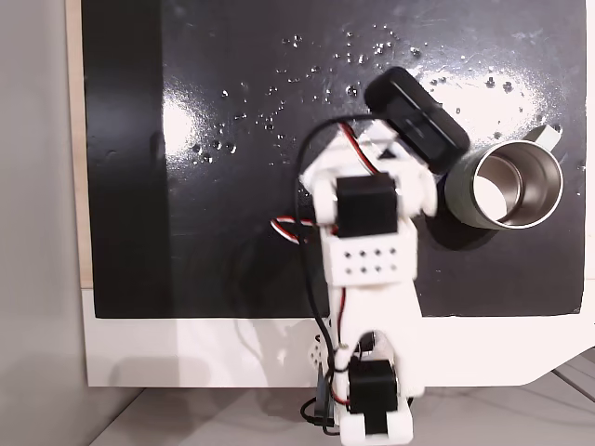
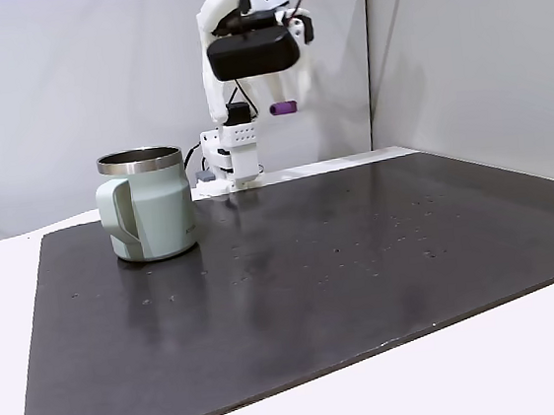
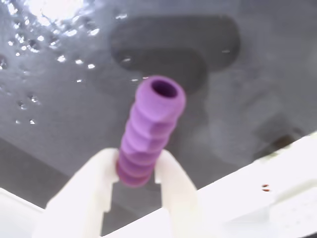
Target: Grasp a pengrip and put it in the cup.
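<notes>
In the wrist view my gripper (image 3: pixel 134 171) is shut on the lower end of the purple ribbed pengrip (image 3: pixel 148 130), which sticks out over the dark mat with its hollow end showing. In a fixed view the pengrip (image 2: pixel 282 108) hangs high in the air below the black wrist camera, to the right of the cup (image 2: pixel 148 205) and well above it. The cup stands upright on the mat, pale grey-green with its handle toward the camera. From above, the cup (image 1: pixel 507 184) shows its shiny steel inside, just right of the raised arm.
A black glossy mat (image 1: pixel 232 167) covers the white table (image 1: pixel 186 353), with specks of glare on it. The white arm base (image 1: pixel 372 409) sits at the table's near edge in the view from above. A grey wall (image 2: pixel 459 50) stands behind the table.
</notes>
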Robot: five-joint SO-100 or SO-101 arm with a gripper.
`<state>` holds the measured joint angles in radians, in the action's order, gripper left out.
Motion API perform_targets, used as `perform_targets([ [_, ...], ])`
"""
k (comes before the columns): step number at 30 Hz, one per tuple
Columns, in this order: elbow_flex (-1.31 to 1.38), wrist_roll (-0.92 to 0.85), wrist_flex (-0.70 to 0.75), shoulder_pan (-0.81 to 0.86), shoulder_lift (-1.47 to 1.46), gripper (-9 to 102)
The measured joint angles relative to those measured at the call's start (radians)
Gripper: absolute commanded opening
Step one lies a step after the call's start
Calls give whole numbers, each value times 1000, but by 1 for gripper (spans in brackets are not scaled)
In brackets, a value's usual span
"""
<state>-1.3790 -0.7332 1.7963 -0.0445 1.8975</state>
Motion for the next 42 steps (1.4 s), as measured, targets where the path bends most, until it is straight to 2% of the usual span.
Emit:
perform_targets([
  [7,-54,-190,-9,357,160,0],
  [14,-77,-313,-160,583,167,0],
  [22,-153,-354,-403,680,167,0],
  [26,-209,-367,-480,692,167,0],
  [30,-229,-367,-505,692,167,0],
  [35,-230,-362,-505,692,167,19],
  [42,-230,-362,-505,692,167,22],
])
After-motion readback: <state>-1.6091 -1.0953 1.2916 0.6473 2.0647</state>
